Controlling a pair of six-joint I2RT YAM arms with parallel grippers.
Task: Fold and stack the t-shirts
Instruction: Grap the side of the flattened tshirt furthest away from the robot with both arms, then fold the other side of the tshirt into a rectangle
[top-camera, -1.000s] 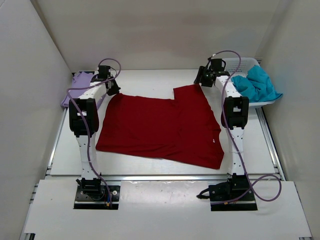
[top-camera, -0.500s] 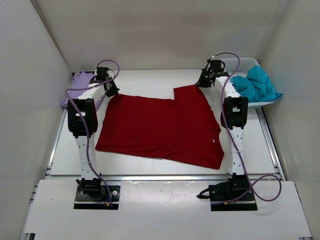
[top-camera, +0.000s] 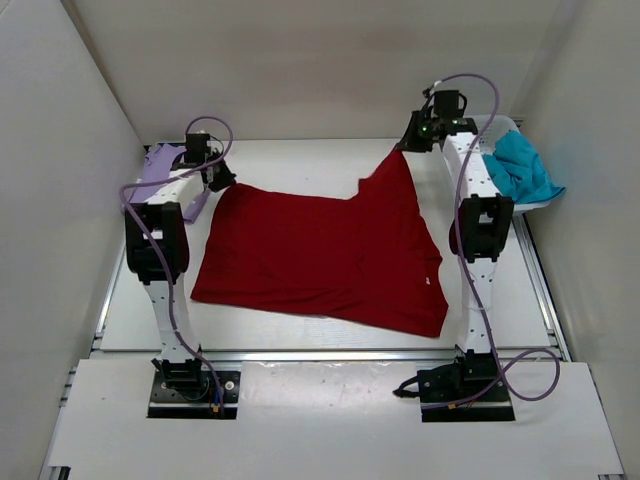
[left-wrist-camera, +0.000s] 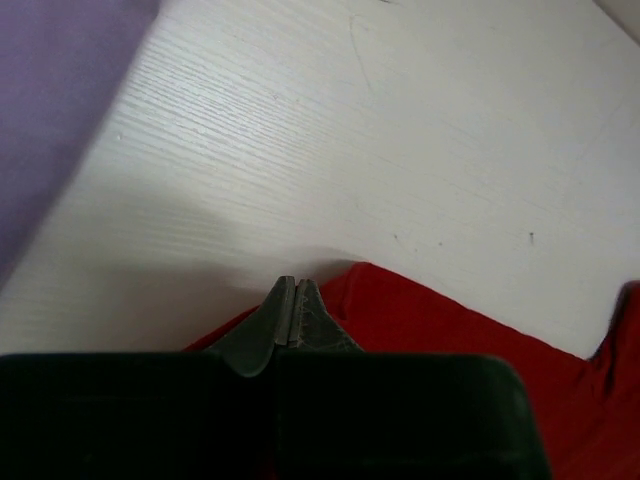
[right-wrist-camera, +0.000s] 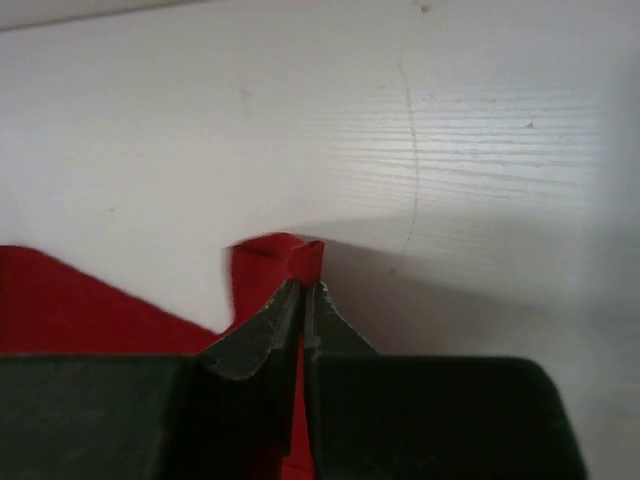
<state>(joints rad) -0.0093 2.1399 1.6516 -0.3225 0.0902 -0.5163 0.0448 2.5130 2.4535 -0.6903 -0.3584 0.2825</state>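
The deep red t-shirt (top-camera: 320, 250) lies spread over the middle of the table. My left gripper (top-camera: 222, 181) is low at its far left corner, jaws shut on the red cloth (left-wrist-camera: 450, 330), which shows on both sides of the left gripper's tips (left-wrist-camera: 292, 285). My right gripper (top-camera: 404, 147) is shut on the far right corner and holds it up off the table; a red fold (right-wrist-camera: 285, 258) sticks out past the right gripper's tips (right-wrist-camera: 303, 287). The lavender t-shirt (top-camera: 155, 170) lies folded at the far left. The teal t-shirt (top-camera: 515, 165) is bunched in the basket.
A white lattice basket (top-camera: 508, 124) stands at the far right corner behind the right arm. White walls close in the table on the left, back and right. Lavender cloth (left-wrist-camera: 50, 100) fills the left wrist view's upper left.
The right gripper closed on the red shirt's far right corner and rose, pulling that corner up into a peak. The left arm shifted slightly left, still shut.
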